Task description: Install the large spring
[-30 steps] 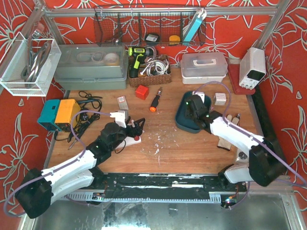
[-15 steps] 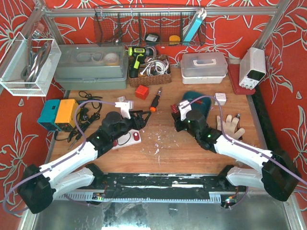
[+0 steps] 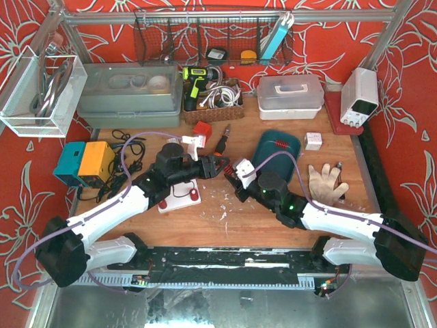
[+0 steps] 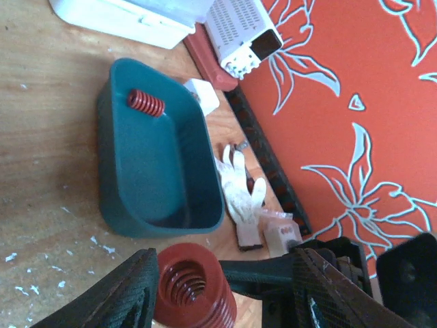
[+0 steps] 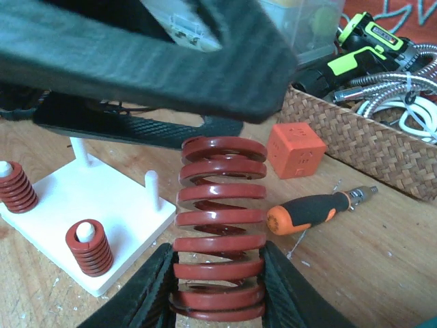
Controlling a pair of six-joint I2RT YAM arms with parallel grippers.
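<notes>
The large spring [image 5: 220, 225], red and thick-coiled, lies nearly level, with my right gripper [image 5: 217, 273] shut on the coils at one end. In the top view it [image 3: 230, 172] hangs mid-table between both arms. My left gripper [image 4: 225, 273] straddles the spring's [image 4: 194, 287] other end. One of its fingers rests against the coils, the other stands apart with a gap, so it is open. The white base plate [image 5: 82, 198] lies left of the spring. It carries two small red springs [image 5: 89, 246] on pegs and two bare pegs [image 5: 151, 188].
A teal tray [image 4: 109, 164] holding a small red spring [image 4: 145, 102] sits right of centre. An orange-handled screwdriver [image 5: 314, 208], an orange cube [image 5: 295, 149] and a wicker basket [image 5: 369, 137] lie behind the spring. A white glove [image 3: 324, 181] lies at the right.
My right arm carried the large spring left from the teal tray to mid-table. My left arm swung right from the base plate to meet it, and its jaws narrowed around the spring's free end.
</notes>
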